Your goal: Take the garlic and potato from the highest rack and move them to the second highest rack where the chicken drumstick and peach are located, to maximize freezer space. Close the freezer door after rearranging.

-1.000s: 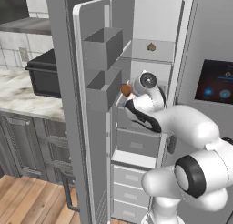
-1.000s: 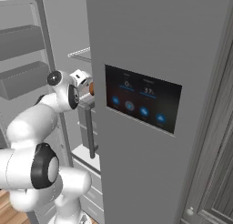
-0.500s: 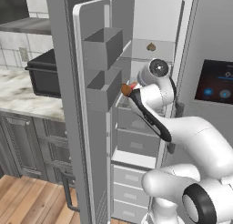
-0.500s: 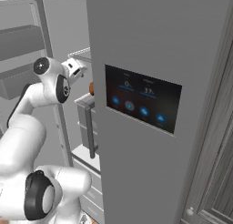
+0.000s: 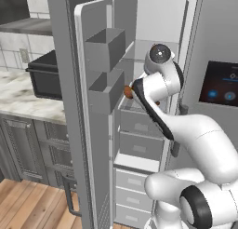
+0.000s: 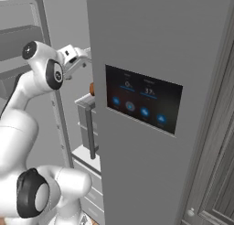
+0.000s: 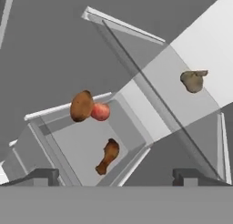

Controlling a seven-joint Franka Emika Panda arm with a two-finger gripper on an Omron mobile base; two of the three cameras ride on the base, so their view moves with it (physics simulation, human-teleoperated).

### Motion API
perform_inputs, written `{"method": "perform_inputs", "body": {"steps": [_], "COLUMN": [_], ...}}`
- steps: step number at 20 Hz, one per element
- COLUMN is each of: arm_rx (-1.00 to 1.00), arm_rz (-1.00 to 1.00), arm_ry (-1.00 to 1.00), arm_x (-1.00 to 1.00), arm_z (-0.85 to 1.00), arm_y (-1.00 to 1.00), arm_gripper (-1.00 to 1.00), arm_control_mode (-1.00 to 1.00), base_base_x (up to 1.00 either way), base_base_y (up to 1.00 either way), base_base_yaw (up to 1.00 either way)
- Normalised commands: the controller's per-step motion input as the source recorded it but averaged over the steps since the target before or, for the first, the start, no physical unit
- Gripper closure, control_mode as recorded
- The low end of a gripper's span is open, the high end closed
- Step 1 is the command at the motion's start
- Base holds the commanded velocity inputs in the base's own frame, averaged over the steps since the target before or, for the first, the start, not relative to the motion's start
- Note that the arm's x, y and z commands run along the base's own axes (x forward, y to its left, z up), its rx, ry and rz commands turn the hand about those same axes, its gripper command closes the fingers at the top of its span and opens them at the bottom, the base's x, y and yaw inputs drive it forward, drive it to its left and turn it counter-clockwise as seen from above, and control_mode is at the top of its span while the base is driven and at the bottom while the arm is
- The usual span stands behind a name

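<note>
In the hand view the garlic (image 7: 193,80) lies alone on the highest rack (image 7: 159,77). One level down, the brown potato (image 7: 82,106) touches the red peach (image 7: 100,111), and the chicken drumstick (image 7: 107,156) lies in front of them on the second rack (image 7: 77,141). My gripper (image 7: 116,176) is open and holds nothing; its fingertips (image 7: 42,175) stand wide apart, back from both racks. From the right base view the hand (image 6: 74,57) reaches into the freezer at upper-rack height. The freezer door (image 5: 93,107) stands open to the left.
Door bins (image 5: 106,49) jut out close to my arm's left side. The closed right door with its display panel (image 6: 144,105) borders the opening. Drawers (image 5: 139,130) sit below the racks. A counter with a black microwave (image 5: 44,74) is at the left.
My arm has risen and the hand has pulled up from the second rack to the upper rack's height. The jaws stay open and empty.
</note>
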Motion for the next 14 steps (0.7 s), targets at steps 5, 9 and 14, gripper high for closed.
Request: {"method": "perform_inputs", "body": {"steps": [5,9,14], "arm_rx": [0.0,0.0,0.0], "arm_rz": [-0.15,-0.06,0.0], "arm_ry": [0.0,0.0,0.0], "arm_x": [0.02,0.12,0.25], "arm_z": [0.4,0.16,0.03], "arm_y": [-0.15,-0.25,-0.33], "arm_gripper": [-1.0,-1.0,-1.0], "arm_control_mode": [-1.0,-1.0,-1.0], "base_base_x": [0.0,0.0,0.0], "base_base_y": [0.0,0.0,0.0], "base_base_yaw": [0.0,0.0,0.0]}}
